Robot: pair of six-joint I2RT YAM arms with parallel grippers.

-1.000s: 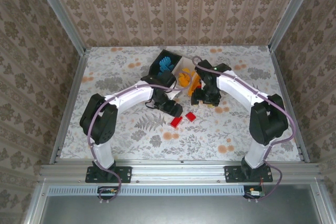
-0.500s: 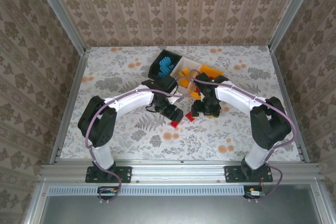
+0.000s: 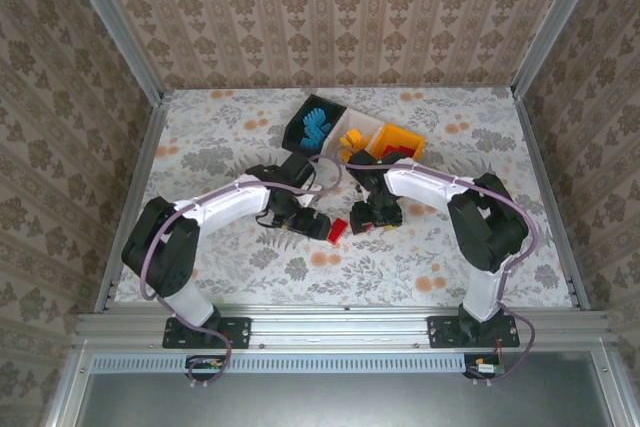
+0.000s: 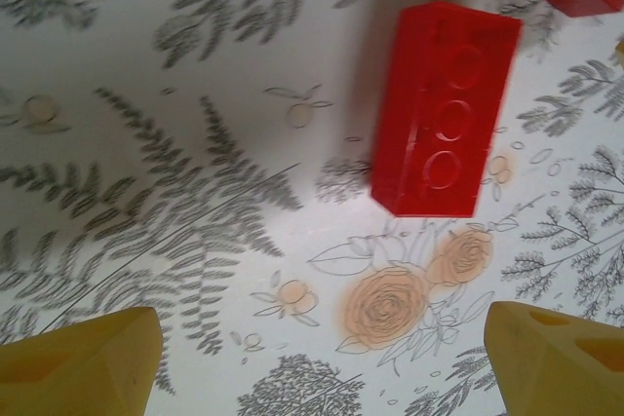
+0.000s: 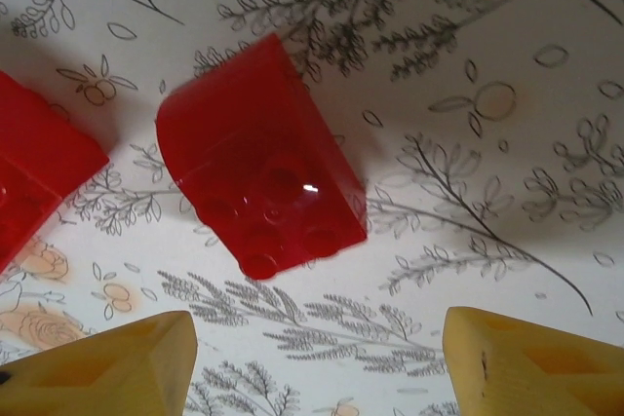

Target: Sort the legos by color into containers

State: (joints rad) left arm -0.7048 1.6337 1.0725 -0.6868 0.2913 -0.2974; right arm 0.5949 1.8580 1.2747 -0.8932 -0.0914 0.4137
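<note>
The left gripper [image 4: 322,356] has its jaws spread wide and empty. A long red brick [image 4: 444,109] lies ahead of its tips, slightly right, probably lined up for a straddle. The right gripper [image 5: 317,362] has its jaws apart and empty, with a curved red brick [image 5: 261,158] ahead, slightly left. The orange bin [image 3: 400,139] sits beyond both.

Damask-papered walls [image 3: 330,7] enclose a floral-print table [image 3: 215,137].

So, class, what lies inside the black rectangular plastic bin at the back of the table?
A heap of small blue plastic bricks lies in the black bin. The bin's floor, and anything beneath the heap, is covered.
</note>
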